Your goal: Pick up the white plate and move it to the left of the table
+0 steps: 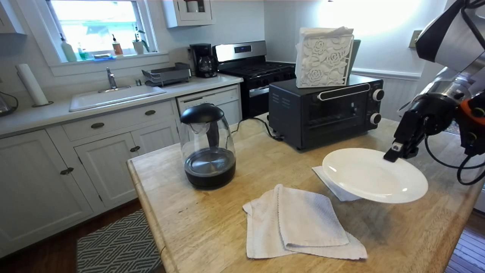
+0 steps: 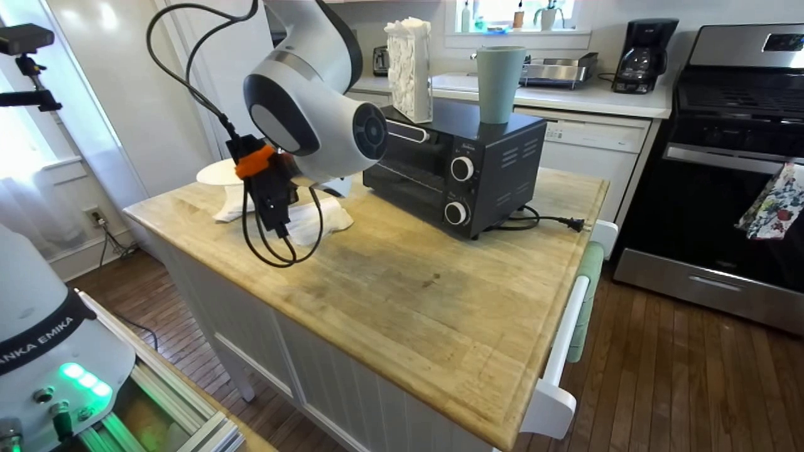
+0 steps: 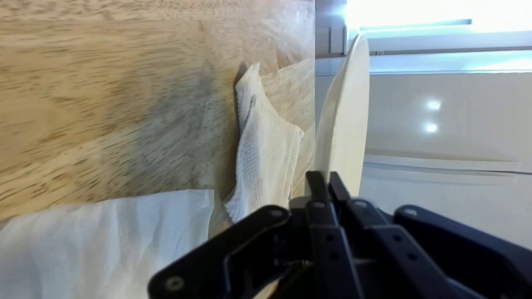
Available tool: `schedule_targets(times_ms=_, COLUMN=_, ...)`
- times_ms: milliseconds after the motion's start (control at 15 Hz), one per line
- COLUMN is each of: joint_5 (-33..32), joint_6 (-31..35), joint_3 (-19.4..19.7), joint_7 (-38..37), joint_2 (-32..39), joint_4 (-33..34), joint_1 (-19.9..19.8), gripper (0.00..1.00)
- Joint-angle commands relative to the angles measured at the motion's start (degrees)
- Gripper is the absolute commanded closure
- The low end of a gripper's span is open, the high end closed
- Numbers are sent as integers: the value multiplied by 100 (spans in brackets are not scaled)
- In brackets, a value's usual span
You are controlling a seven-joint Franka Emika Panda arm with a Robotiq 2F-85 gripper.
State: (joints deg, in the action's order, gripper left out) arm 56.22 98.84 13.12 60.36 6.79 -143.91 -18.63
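Note:
The white plate point(image 1: 363, 174) is held above the light-wood table point(image 1: 212, 223), with a shadow under it. My gripper point(image 1: 396, 151) is shut on the plate's rim, on the side toward the arm. In the wrist view the plate point(image 3: 347, 112) appears edge-on, running up from the fingertips point(image 3: 325, 178), which pinch its rim. In an exterior view the plate point(image 2: 220, 172) is partly hidden behind the gripper, above the far left end of the table point(image 2: 402, 295); the fingertips are hidden there.
A folded cloth napkin point(image 1: 307, 220) lies beside the plate, and a thin white napkin point(image 1: 339, 187) lies partly under it. A glass kettle point(image 1: 210, 163) stands near a table edge. A black toaster oven point(image 2: 452, 163) carries a napkin holder point(image 1: 324, 57) and a green cup point(image 2: 499, 85).

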Motion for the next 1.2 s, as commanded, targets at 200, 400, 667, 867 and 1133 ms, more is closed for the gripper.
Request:
schedule_targets(times_ms=200, joint_5=61, joint_6=102, joint_3=52, joint_7=0, joint_2=-151, joint_4=-142, joint_1=174, gripper=96)
schedule_targets(times_ms=400, joint_5=65, joint_6=105, joint_3=63, joint_7=2, joint_2=-156, joint_4=-143, joint_1=164, gripper=96)
schedule_targets(times_ms=667, joint_5=381, joint_6=232, joint_3=-194, joint_7=-231, joint_2=-242, joint_4=-12, joint_1=453, gripper=99)
schedule_targets(times_ms=867, joint_5=848, joint_6=367, joint_3=-446, joint_7=-388, joint_2=-167, joint_4=195, joint_1=770, gripper=99)
schedule_targets(times_ms=1133, joint_5=1773, joint_6=1085, joint_3=-774, joint_7=-508, joint_2=82, joint_4=449, joint_1=1188, gripper=99)
